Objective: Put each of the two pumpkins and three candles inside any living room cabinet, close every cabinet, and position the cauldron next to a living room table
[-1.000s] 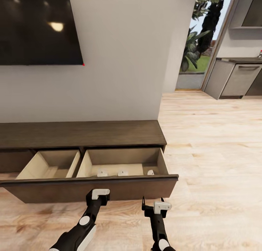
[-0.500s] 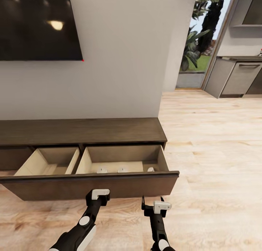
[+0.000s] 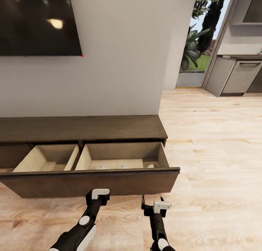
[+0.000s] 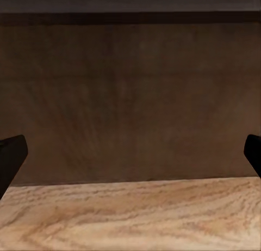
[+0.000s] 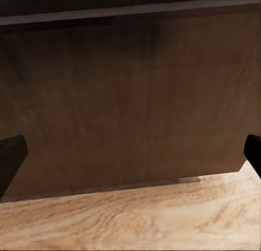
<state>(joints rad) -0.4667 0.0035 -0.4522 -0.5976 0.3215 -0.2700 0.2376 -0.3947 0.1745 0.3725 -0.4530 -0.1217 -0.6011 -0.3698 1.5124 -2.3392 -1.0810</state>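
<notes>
I am facing the long low dark-brown wood cabinet (image 3: 83, 129), whose wide drawer is standing pulled out with the three stubby pale candles (image 3: 122, 166) sitting in its beige right compartment. I am holding my left gripper (image 3: 98, 195) and my right gripper (image 3: 153, 203) just before the drawer front, above the light wooden floor (image 3: 214, 164), both with fingers spread wide and carrying nothing.

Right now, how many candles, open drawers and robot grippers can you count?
Candles: 3, tops just showing in the right-hand compartment
Open drawers: 1, two compartments behind one shared dark front
Grippers: 2, left gripper and right gripper
Total: 6
</notes>
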